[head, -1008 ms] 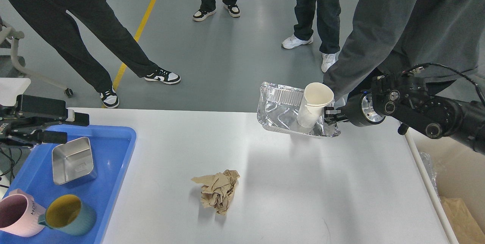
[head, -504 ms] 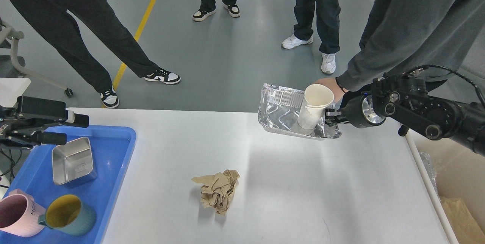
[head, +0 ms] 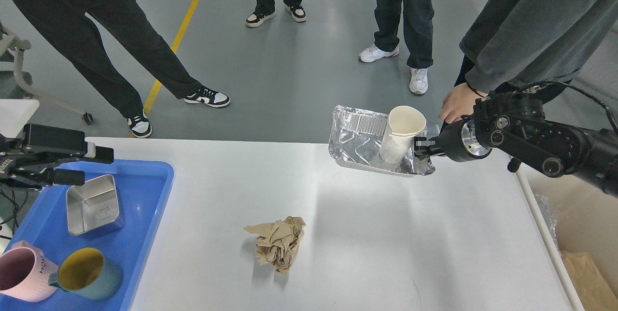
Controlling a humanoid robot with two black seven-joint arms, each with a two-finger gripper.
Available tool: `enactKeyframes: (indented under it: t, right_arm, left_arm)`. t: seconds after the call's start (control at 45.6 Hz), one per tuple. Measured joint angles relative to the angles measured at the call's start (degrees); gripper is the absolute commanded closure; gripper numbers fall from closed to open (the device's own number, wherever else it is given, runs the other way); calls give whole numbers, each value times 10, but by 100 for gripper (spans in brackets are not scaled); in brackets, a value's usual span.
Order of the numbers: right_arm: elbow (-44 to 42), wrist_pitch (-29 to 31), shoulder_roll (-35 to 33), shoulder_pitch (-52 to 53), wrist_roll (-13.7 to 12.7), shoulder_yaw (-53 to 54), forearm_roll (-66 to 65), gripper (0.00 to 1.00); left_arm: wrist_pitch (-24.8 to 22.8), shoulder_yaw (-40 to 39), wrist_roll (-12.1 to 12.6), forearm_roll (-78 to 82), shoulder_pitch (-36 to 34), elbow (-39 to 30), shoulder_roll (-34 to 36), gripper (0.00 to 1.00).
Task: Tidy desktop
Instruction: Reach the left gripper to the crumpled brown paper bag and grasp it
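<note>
While the wide white worktop (head: 367,233) takes up most of the view, running from the blue tray (head: 140,253) at its left end to the right edge, little loose clutter lies on it. That tray carries a metal tin (head: 92,204), a pink mug (head: 21,275) and a teal mug (head: 87,275), so the keepers look sorted already.

Near the far right corner a foil tray (head: 359,144) hangs tilted above the surface, casting a shadow on the white below, with a white paper cup (head: 400,134) standing inside it. My right pincer (head: 421,147) is clenched on the foil tray's right rim. My left pincer (head: 94,163) hovers over the blue tray's far corner, fingers parted and grasping nothing.

A crumpled brown paper (head: 278,243) sits alone near the middle of the worktop. A bystander's hand (head: 456,103) is close behind my right wrist.

I judge the step in hand to be carrying the foil tray and cup off as rubbish, probably toward the bin (head: 579,233) beside the right edge. That move calls for keeping the foil level enough that the cup does not tip out, and for swinging clear of the nearby hand. The brown paper would be left for afterward.
</note>
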Motion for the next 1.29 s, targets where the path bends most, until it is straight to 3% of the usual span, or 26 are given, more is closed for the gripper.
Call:
enactKeyframes:
  t: [0.482, 0.548, 0.614, 0.723, 0.833, 0.921, 1.052, 1.293]
  right_arm:
    - [1, 1, -1, 2, 0, 0, 1, 100]
    - [1, 1, -1, 3, 0, 0, 1, 100]
    - [1, 1, -1, 5, 0, 0, 1, 100]
    - [2, 1, 0, 11, 0, 1, 2, 100]
    - [2, 1, 0, 13, 0, 1, 2, 100]
    - [2, 1, -1, 13, 0, 1, 2, 100]
    - [2, 0, -6, 13, 0, 2, 2, 100]
    - [2, 0, -15, 8, 1, 3, 2, 100]
  left_arm:
    - [3, 3, 0, 7, 6, 1, -4, 6]
    - [16, 7, 2, 19, 10, 3, -20, 6]
    - [60, 15, 9, 45, 27, 5, -68, 7]
    - [170, 22, 54, 90, 74, 6, -195, 7]
    - [224, 24, 120, 129, 103, 26, -323, 8]
    - [238, 24, 147, 170, 115, 57, -410, 8]
    - [248, 28, 168, 209, 127, 102, -501, 8]
    - [250, 31, 202, 234, 151, 157, -560, 8]
